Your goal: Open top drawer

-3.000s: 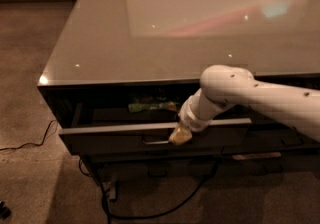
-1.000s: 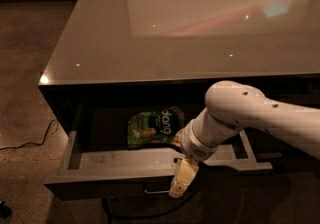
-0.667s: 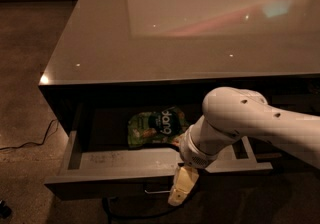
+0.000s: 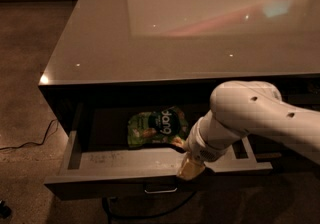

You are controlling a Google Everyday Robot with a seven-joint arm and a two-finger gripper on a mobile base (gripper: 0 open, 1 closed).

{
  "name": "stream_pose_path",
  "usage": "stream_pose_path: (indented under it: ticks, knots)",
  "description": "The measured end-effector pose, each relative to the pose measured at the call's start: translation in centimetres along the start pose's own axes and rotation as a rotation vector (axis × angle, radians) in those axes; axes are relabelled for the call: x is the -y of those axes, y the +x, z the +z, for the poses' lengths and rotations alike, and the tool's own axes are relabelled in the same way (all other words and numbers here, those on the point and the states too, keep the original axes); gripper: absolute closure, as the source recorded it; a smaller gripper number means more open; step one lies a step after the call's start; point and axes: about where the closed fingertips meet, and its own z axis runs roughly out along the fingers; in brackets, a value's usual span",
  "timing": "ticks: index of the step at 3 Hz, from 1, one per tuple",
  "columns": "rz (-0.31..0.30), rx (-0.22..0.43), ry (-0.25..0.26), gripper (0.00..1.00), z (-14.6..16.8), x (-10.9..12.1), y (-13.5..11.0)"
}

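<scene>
The top drawer (image 4: 125, 160) is pulled far out of the dark cabinet. Its grey scuffed floor and sides show, and its dark front faces me. The small metal loop handle (image 4: 160, 188) sits at the middle of the front. My gripper (image 4: 190, 168), with a yellowish tip on a white arm, hangs over the drawer's front edge, just right of and above the handle. It does not hold the handle. A green snack bag (image 4: 155, 127) lies inside the drawer at the back.
The glossy grey cabinet top (image 4: 150, 43) reflects light above the drawer. A black cable (image 4: 30, 143) lies on the carpet at the left, and another cable (image 4: 145, 215) loops under the cabinet. A lower drawer front shows at the right (image 4: 295, 160).
The drawer has gone from slightly open to pulled far out, uncovering the green bag. In the last second my gripper rose from the handle to the front edge.
</scene>
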Motion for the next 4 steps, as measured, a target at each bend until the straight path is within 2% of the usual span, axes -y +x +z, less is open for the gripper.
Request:
stream_pose_path:
  ticks: [2,3,4]
  knots:
    - [-0.006,-0.056,0.053,0.88,-0.7,3.9,0.0]
    - [-0.006,-0.078,0.047,1.0,0.4,5.0,0.3]
    - [0.008,-0.096,0.021,1.0,2.1,4.6,1.5]
